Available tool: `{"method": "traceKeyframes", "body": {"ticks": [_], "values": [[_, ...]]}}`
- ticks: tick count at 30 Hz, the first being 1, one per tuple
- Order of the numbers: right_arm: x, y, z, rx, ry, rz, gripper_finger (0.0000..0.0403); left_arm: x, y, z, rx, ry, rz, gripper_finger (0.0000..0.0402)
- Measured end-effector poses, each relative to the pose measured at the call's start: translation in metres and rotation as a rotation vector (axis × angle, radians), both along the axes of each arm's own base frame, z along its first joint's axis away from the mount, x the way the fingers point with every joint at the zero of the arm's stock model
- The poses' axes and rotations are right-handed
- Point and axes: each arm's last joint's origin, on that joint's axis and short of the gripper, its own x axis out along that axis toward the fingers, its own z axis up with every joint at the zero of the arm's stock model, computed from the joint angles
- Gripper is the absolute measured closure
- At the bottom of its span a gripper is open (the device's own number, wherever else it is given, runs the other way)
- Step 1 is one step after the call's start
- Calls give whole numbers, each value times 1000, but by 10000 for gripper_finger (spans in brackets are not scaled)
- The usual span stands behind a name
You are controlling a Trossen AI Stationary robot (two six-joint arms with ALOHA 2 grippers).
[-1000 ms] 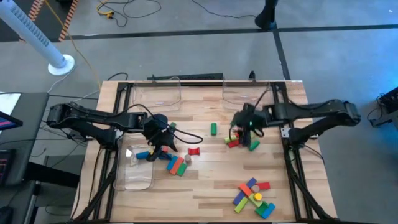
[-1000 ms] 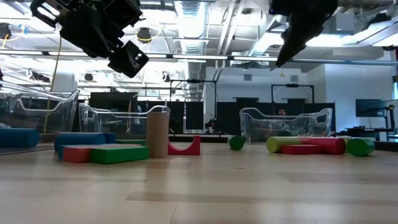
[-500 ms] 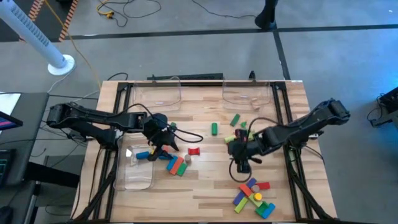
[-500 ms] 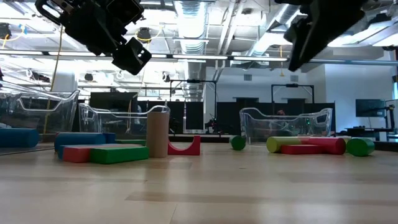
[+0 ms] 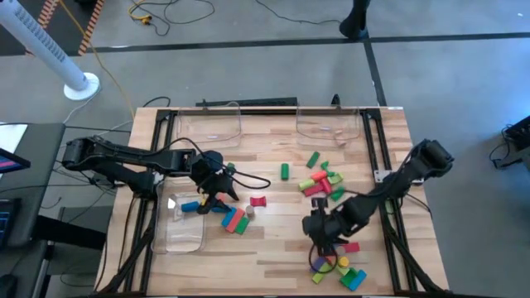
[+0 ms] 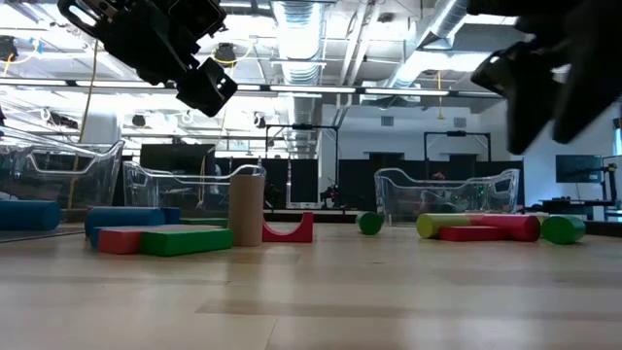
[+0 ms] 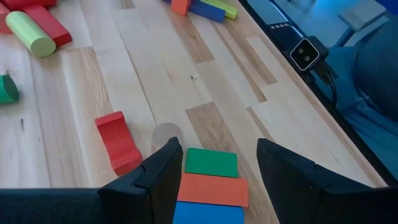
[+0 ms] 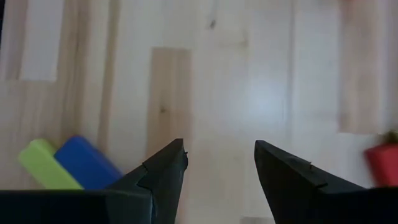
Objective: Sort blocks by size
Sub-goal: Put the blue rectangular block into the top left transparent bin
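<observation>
Two dark, near-black jointed arms, matte casings, rounded housings at the joints. Thin black cable looping off the left arm [image 5: 124,159] near its wrist. Right arm [image 5: 397,184] same build and colour. Both grippers: two flat, dark, wedge-shaped fingers [image 7: 163,171] with angled inner faces, plain, unmarked. Blocky black wrist housing [image 6: 160,39] seen from table height

Pale wood-plank table [image 5: 273,248], smooth painted blocks [image 5: 236,219], clear glossy plastic bins [image 5: 207,124]
</observation>
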Motion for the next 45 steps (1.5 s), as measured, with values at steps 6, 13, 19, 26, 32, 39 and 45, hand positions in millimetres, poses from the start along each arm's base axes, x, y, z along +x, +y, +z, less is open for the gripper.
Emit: {"method": "traceKeyframes", "body": {"ticks": [6,13,19,26,32,39,45], "values": [[-6,24,-19,23,51,13,179,1,0,2,1,-26,0,201],[-11,42,-37,50,103,21,179,3,0,4,11,-59,-7,201],[-10,53,-32,104,31,63,179,4,0,6,13,-82,-8,201],[-17,61,-33,92,41,127,181,6,0,7,14,-100,2,201],[-21,63,-41,46,83,159,197,16,-9,-2,-2,-91,-24,201],[-18,66,-58,61,156,179,212,28,-22,-26,-2,-14,-70,201],[-11,57,-57,58,150,145,217,33,-27,-32,-8,-17,-83,201]]}}
